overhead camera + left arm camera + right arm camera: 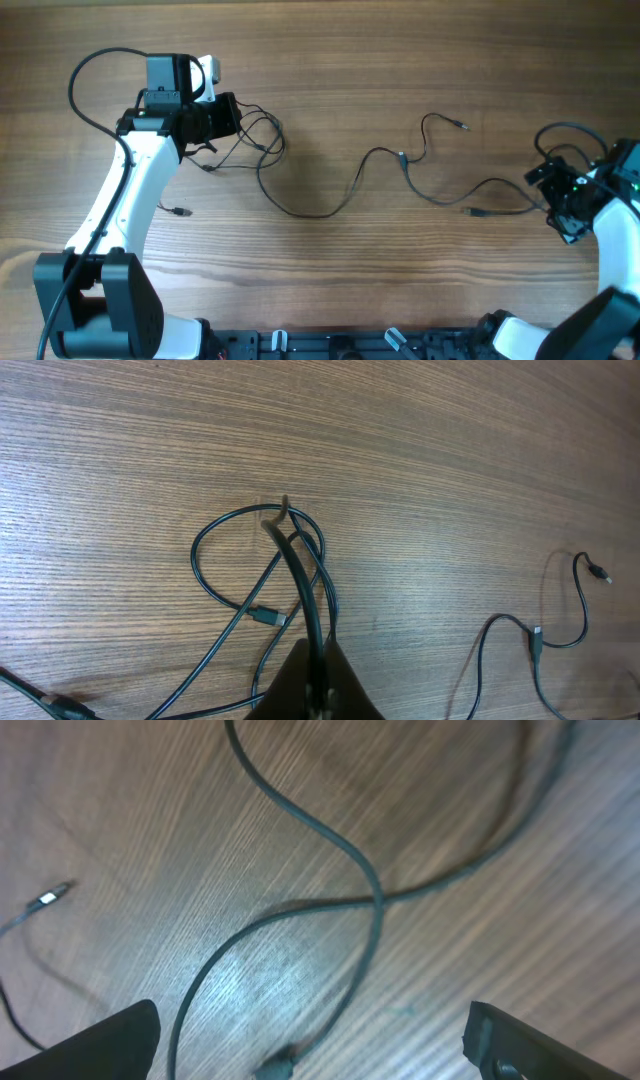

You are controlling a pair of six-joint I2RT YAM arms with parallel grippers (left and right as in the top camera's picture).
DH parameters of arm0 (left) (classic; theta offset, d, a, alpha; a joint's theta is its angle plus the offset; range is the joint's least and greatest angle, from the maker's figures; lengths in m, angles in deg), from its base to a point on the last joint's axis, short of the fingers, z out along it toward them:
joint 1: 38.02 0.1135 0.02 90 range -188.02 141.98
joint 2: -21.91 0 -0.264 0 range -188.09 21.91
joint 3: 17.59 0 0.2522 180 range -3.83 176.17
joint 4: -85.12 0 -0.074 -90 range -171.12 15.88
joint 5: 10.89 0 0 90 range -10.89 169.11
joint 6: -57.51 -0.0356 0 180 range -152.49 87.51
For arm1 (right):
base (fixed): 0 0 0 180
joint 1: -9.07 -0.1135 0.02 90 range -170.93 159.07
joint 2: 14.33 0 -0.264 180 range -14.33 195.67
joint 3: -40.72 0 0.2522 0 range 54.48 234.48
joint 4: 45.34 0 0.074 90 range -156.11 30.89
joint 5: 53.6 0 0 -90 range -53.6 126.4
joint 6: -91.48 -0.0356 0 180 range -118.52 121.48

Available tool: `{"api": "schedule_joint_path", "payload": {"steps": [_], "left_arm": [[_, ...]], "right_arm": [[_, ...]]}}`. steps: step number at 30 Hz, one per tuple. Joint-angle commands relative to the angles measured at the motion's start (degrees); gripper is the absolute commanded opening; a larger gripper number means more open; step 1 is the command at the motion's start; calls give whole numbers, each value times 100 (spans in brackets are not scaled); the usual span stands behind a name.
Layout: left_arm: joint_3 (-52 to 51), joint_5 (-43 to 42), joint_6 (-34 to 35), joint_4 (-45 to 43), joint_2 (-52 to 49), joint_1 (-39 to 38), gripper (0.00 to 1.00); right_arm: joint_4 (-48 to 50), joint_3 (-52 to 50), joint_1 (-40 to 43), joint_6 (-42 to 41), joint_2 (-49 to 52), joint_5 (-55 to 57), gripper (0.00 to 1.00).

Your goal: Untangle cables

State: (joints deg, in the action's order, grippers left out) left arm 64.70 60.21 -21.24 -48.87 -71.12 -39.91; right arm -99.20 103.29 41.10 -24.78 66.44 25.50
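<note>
The left arm (120, 200) stretches from its base at the near left edge toward the far left of the table (330, 60), its wrist bent so the left gripper (222, 118) points to the right. In the left wrist view this gripper (318, 665) is clenched on the cables (262, 560), with several thin black strands pinched where the two fingers meet and loops spreading out on the wood beyond them. A small plug (266, 616) lies inside the loops. From above, the cables (300, 212) form a knotted bunch just right of the left gripper, then trail in a long wavy line across the middle of the table to the right side. The right arm (610, 250) comes in from the near right corner, partly cut off by the frame edge, with the right gripper (562, 200) low over the strand's right end. In its wrist view the right gripper (312, 1025) has its fingers (110, 1042) spread wide, holding nothing. The cable below it is blurred, and where the strands cross cannot be made out clearly.
</note>
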Motion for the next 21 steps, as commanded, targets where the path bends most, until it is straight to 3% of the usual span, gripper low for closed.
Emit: {"api": "schedule_joint_path", "payload": {"steps": [1,4,9,12,15,16,17,19,20,21], "left_arm": [[37,35,31,-15,-52,-15,4],[37,35,31,-17,-52,-15,4],[37,35,31,-15,-52,-15,4],[37,35,33,-15,-52,-15,4],[37,35,31,-11,-52,-13,4],[37,35,31,2,-52,-15,4],[37,35,31,13,-52,-15,4],[37,35,33,70,-52,-15,4],[37,35,33,116,-52,-15,4],[37,35,33,129,-52,-15,4]], "right_arm": [[264,-57,-275,94,688,-245,100],[579,-57,-710,42,1139,-15,100],[1419,-57,-1567,-977,1545,149,100],[966,-59,-2026,-927,1958,938,100],[800,-59,-2120,-935,2398,988,98],[857,-55,-2120,-922,2446,988,92],[898,-46,-2120,-828,2444,986,73],[756,111,-2120,-625,2420,992,16],[319,483,-2109,-507,2350,1143,4],[2,752,-2109,-446,2291,1307,4]]}}
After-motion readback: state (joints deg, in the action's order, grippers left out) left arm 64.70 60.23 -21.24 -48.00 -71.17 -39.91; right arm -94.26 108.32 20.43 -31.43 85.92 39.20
